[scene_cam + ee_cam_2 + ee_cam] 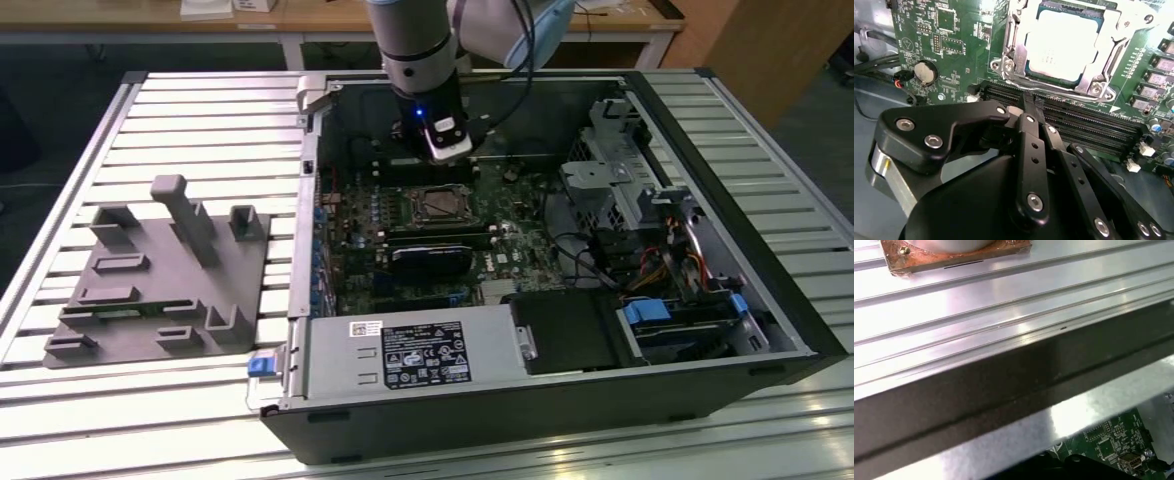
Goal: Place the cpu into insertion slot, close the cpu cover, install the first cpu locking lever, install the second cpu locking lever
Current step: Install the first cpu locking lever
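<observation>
Slatted table (200, 120); second wrist view, cpu (1064, 42) seated

The insertion slot (437, 204) is left unobstructed from above. Passage is clear of the case wall (310, 200) and drive cage (607, 190).

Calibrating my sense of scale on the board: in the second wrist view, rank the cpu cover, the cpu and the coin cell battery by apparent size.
1. cpu cover, framing the chip
2. cpu
3. coin cell battery, clearly smallest
</observation>
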{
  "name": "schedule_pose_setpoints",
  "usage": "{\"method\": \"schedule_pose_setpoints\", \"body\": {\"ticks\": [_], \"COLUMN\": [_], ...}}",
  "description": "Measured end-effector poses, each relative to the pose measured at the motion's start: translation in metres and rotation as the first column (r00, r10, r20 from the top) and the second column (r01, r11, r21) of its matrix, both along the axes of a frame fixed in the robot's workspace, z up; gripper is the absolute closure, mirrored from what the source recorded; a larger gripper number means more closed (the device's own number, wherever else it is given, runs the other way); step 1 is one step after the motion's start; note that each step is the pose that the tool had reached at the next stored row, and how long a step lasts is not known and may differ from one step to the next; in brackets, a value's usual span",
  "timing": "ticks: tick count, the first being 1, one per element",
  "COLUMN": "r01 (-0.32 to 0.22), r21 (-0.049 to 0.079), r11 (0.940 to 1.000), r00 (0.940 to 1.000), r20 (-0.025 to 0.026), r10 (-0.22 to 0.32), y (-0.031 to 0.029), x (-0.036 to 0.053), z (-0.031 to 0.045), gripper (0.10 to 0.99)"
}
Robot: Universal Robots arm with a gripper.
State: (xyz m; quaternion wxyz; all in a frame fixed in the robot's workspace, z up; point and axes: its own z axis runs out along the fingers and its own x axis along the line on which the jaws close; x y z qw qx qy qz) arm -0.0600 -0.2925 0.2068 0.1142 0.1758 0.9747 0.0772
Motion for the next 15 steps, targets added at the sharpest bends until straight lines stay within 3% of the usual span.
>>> {"method": "schedule_pose_setpoints", "body": {"ticks": [4, 8, 11, 15], "r01": [0.000, 0.000, -0.001, -0.004], "r21": [-0.001, -0.044, -0.082, -0.118], "r11": [1.0000, 0.9990, 0.9967, 0.9930], "r00": [1.0000, 1.0000, 0.9997, 0.9984], "r20": [-0.0004, -0.0092, -0.0244, -0.0573], "r10": [0.000, 0.000, -0.001, -0.002], "y": [0.0000, 0.0000, 0.0000, -0.0001], "x": [0.0000, 0.0003, 0.0010, 0.0031], "z": [0.0001, -0.0003, -0.0003, -0.0003], "gripper": [0.980, 0.980, 0.980, 0.980]}}
